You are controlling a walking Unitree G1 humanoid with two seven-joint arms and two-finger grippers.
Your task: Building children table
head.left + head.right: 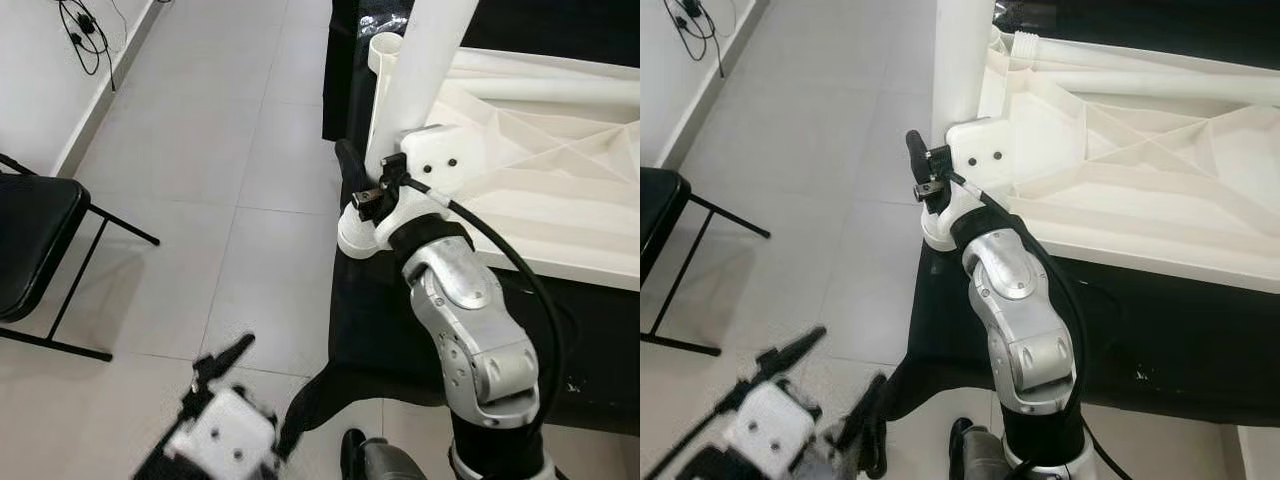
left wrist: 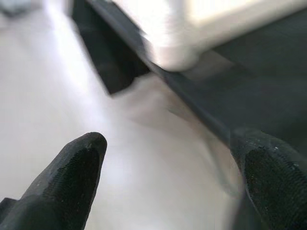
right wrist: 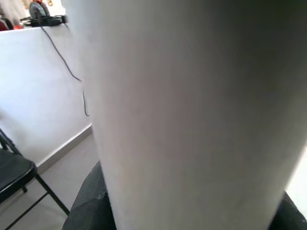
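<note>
The white children's table top (image 1: pixel 540 150) lies upside down on a black-covered table (image 1: pixel 380 320). A thick white table leg (image 1: pixel 425 60) stands upright in the round corner socket (image 1: pixel 355 240) at the near-left corner. My right gripper (image 1: pixel 375 170) is shut on this leg just above the socket, and the leg (image 3: pixel 192 110) sits close in front of the right wrist camera. My left gripper (image 1: pixel 835 375) is held out above table-top height, over the floor beside the table, open and holding nothing. In the left wrist view its fingertips (image 2: pixel 72 177) are spread wide.
A second white leg (image 1: pixel 1160 80) lies across the underside of the table top. A black folding chair (image 1: pixel 30 240) stands on the grey tiled floor at the left. Cables (image 1: pixel 85 30) hang by the white wall at the far left.
</note>
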